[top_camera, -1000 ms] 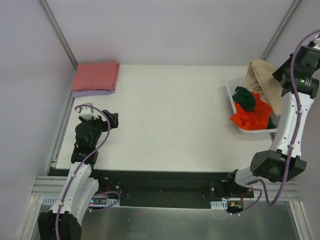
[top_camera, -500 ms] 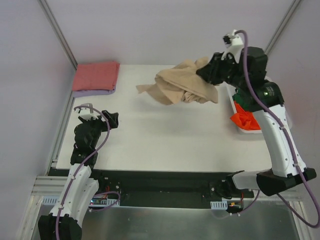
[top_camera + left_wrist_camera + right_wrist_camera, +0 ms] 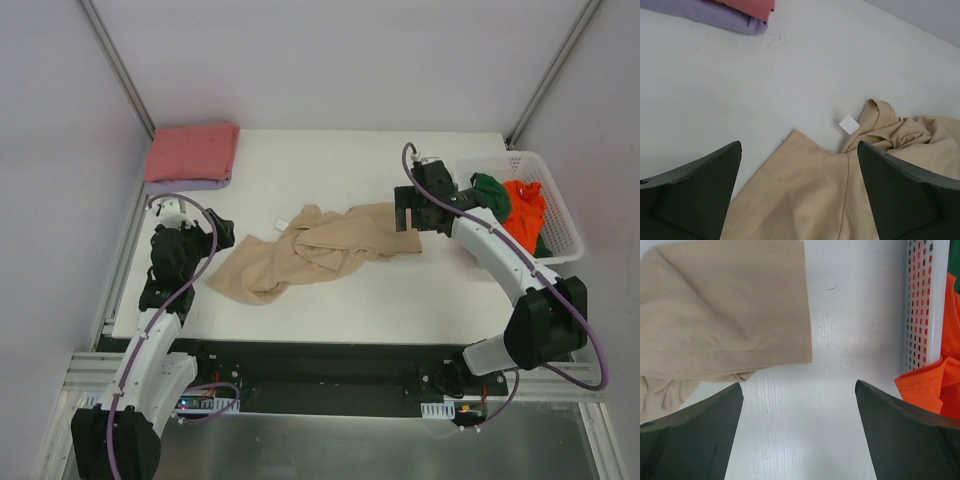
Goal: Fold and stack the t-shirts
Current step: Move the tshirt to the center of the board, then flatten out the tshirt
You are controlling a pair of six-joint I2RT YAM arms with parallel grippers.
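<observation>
The tan t-shirt [image 3: 310,250] lies crumpled across the middle of the surface [image 3: 330,160]. The right gripper [image 3: 799,387] gapes wide and empty at its right edge, and the left gripper [image 3: 799,147], equally wide and empty, hovers at its left end. The pink t-shirt [image 3: 192,150] sits folded on the lavender t-shirt [image 3: 195,185] in the far-left corner.

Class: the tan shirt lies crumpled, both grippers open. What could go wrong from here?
1. The crumpled tan cloth t-shirt lies bunched in overlapping layers; the open right gripper or left gripper may pinch several layers, spoiling the fold.
2. The right arm runs close beside the white plastic lattice basket; a sweep could nudge it.
</observation>
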